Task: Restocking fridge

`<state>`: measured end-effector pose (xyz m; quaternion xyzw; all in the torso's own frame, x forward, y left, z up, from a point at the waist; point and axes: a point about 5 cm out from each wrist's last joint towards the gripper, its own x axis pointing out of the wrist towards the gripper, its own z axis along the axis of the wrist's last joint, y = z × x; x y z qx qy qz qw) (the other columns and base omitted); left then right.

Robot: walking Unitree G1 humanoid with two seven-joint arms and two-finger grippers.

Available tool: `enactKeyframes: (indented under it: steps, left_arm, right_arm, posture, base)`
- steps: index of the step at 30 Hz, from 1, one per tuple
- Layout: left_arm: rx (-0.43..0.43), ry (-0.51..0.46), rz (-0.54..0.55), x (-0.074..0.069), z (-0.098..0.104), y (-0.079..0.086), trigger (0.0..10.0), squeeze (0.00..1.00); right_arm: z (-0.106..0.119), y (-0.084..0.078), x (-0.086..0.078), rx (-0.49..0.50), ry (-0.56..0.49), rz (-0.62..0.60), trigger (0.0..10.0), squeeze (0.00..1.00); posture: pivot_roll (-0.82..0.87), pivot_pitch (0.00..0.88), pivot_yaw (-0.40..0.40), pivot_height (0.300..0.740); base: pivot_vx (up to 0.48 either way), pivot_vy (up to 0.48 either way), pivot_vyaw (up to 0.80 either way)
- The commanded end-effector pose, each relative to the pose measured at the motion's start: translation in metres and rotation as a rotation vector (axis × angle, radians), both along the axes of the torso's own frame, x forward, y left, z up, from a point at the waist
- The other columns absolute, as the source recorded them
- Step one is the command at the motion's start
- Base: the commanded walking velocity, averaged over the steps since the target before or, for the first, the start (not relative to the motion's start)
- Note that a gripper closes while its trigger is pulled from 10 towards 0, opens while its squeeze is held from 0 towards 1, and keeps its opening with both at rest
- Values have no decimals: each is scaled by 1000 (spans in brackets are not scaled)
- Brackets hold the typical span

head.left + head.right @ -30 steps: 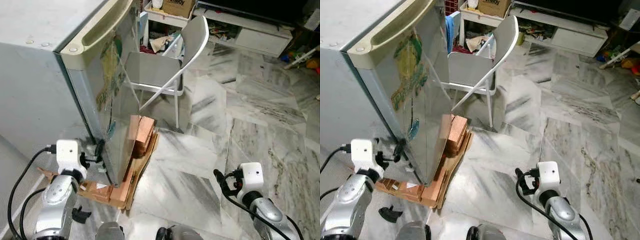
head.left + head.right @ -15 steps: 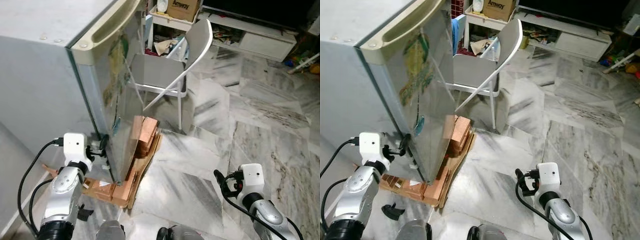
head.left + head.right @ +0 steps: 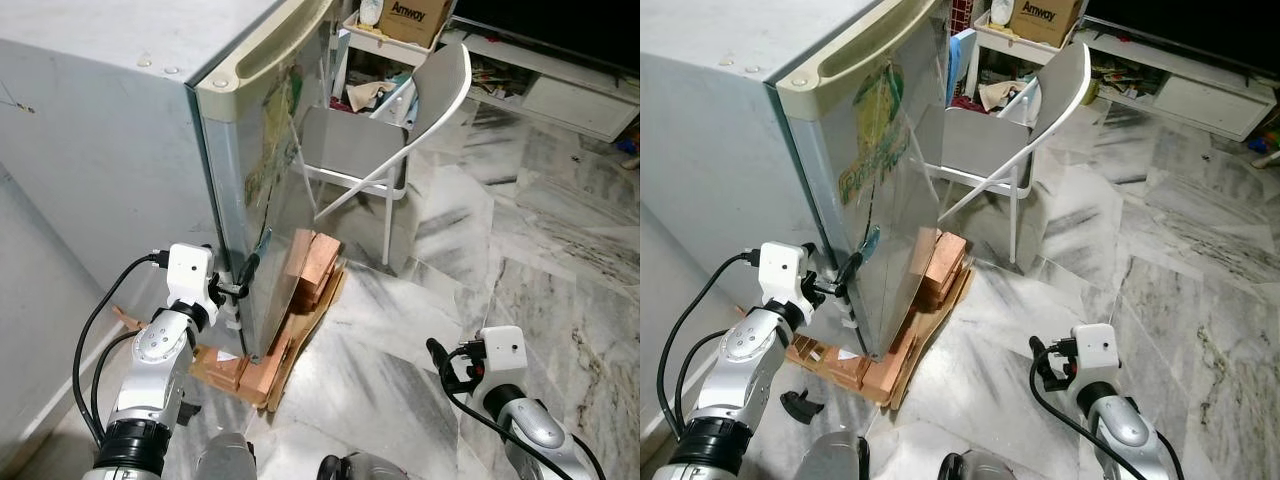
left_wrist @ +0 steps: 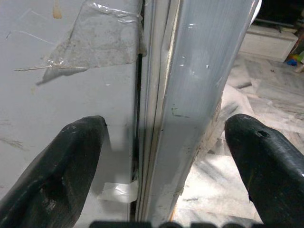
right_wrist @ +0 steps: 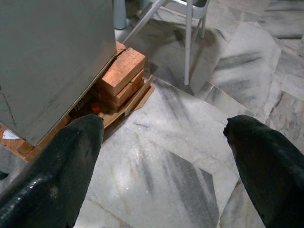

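The left gripper (image 4: 156, 161) sits low against the near corner of the fridge (image 3: 120, 130), its two black fingers (image 4: 61, 175) spread wide so that one lies over the grey side wall and the other out past the door (image 3: 890, 200); this straddling looks meant to catch the door's edge and lever it away from the cabinet, since the seam between them runs straight down between the fingers. The door seems to stand just ajar, though how far cannot be told from here. The fridge takes up the left of the scene, a small pale grey box with a cream handle strip (image 3: 262, 62) along the top of the door and a worn green and yellow sticker (image 3: 872, 135) on its shiny front. It is raised off the marble floor (image 3: 540, 260) on bricks (image 3: 312, 265) and flattened cardboard (image 3: 902, 368), probably to keep it level and dry. A strip of clear tape (image 4: 92, 40) clings to its side wall. Just beyond it stands a white folding chair (image 3: 400, 140). The right gripper (image 5: 164, 161) hangs idle low on the right over bare floor, fingers likewise spread and holding nothing.
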<state>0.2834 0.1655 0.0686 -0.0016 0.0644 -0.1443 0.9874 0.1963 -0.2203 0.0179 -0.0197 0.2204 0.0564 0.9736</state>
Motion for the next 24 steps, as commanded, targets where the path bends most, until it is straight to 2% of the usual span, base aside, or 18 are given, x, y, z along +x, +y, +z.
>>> enactKeyframes:
  steps: [1,5,10,13,17,24]
  left_arm:
    - [-34,-119,-106,13,32,-21,10000,0]
    - [-56,-111,-208,10,36,-37,10000,0]
    - [-62,-85,-274,7,35,-45,10000,0]
    - [-56,-26,-320,1,24,-47,10000,0]
    - [-30,-9,-310,-1,18,-46,10000,0]
    - [23,10,-174,10,11,-29,10000,0]
  right_arm:
    - [0,-3,-1,-13,4,-2,10000,0]
    - [0,-2,-1,-11,8,4,10000,0]
    - [0,-1,-1,-10,10,7,10000,0]
    - [0,0,-1,-9,11,8,10000,0]
    - [0,1,-1,-8,14,10,10000,0]
    - [1,2,-1,-10,16,15,10000,0]
  posture:
    - [23,61,-96,740]
    - [25,59,-96,740]
    - [20,57,-93,740]
    - [17,55,-90,740]
    - [18,56,-93,740]
    - [19,56,-95,740]
  base:
    - [0,0,0]
    - [0,0,0]
    - [0,0,0]
    - [0,0,0]
    - [0,0,0]
    - [0,0,0]
